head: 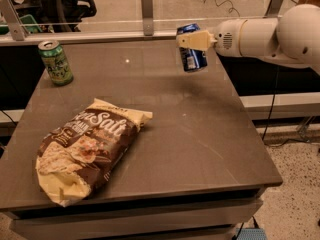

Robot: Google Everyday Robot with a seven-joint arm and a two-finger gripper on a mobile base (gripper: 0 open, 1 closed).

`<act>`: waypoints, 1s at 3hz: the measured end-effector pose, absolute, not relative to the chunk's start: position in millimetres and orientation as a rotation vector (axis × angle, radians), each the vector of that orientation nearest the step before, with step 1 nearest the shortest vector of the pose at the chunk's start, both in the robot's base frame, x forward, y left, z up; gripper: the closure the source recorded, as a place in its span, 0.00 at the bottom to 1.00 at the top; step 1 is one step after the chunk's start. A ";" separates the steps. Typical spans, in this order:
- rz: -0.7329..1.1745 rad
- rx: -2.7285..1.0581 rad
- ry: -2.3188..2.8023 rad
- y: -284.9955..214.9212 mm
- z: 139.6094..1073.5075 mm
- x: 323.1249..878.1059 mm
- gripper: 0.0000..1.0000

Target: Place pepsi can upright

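The pepsi can [192,50] is dark blue with a silver top and a white label. It stands nearly upright in the air above the far right part of the grey table [200,134]. My gripper [194,40] reaches in from the right on a white arm and is shut on the can's upper half, with a cream finger [196,40] across its front. The can's base is clear of the tabletop.
A green can [55,62] stands upright at the table's far left corner. A brown and cream chip bag [85,146] lies on the near left part. A rail with metal posts [146,11] runs behind the table. The table's right edge drops to a speckled floor.
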State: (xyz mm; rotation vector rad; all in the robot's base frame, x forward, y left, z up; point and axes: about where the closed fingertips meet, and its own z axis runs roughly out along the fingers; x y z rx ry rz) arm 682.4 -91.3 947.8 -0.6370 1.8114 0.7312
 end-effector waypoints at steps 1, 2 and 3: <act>0.769 -0.722 1.714 -58.7 962.9 672.4 1.00; 0.758 -0.722 1.727 -59.7 961.6 673.3 1.00; 0.795 -0.722 1.688 -60.4 954.5 671.7 1.00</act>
